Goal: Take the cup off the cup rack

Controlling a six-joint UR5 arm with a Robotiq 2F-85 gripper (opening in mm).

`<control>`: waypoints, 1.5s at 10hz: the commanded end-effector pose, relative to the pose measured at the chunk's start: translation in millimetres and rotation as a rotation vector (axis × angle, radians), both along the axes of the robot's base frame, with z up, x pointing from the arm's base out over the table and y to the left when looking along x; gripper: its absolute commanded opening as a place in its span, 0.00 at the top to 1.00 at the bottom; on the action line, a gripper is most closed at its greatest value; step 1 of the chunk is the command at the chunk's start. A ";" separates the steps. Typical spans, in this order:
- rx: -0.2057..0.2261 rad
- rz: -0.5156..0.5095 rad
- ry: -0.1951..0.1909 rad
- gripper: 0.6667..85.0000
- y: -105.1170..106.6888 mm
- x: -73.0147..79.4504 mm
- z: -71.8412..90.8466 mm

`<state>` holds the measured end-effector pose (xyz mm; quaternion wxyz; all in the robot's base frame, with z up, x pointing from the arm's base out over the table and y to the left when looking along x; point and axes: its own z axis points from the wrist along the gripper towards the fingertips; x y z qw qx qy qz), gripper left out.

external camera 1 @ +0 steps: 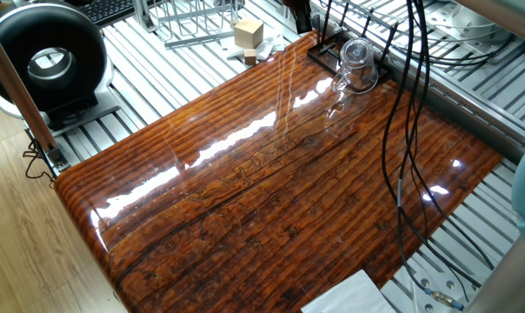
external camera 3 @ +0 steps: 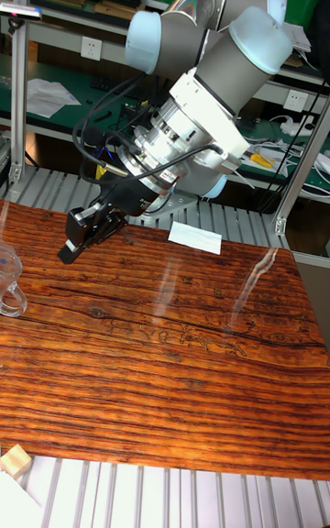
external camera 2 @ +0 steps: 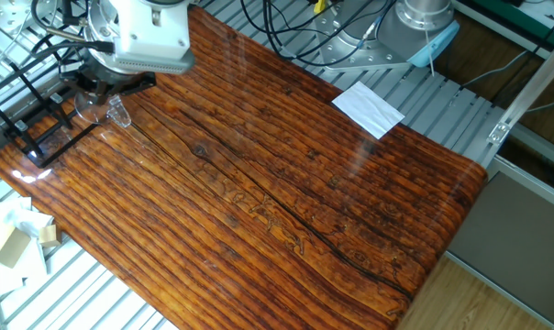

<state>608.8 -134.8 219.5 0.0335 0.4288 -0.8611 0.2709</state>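
The cup (external camera 1: 358, 61) is a clear glass mug that stands on the wooden table (external camera 1: 271, 191) with its handle toward the table's middle. It sits right against the base of the black wire cup rack (external camera 1: 330, 45). The other fixed view shows the cup (external camera 2: 99, 108) beside the cup rack (external camera 2: 29, 124), with my gripper (external camera 2: 112, 86) just above and behind it. In the tall fixed view my gripper (external camera 3: 82, 236) hangs tilted over the table, up and to the right of the cup (external camera 3: 8, 279). Its fingers look spread and hold nothing.
A silver wire rack (external camera 1: 189, 22) and a small wooden block (external camera 1: 248, 33) lie beyond the table's far corner. Black cables (external camera 1: 410, 130) hang over the right side. A white paper (external camera 2: 369, 107) lies near the arm's base. A round black device (external camera 1: 47, 61) stands at the left.
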 end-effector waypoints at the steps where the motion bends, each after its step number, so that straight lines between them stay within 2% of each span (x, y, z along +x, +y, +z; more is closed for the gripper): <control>1: 0.014 -0.010 -0.006 1.00 1.5 -0.1 -0.7; 5: 0.006 -0.015 -0.009 1.00 -0.5 -0.1 0.4; 10: -0.006 -0.013 0.006 1.00 -3.2 -3.3 1.4; 15: 0.014 -0.024 0.007 1.00 0.8 -4.8 -1.2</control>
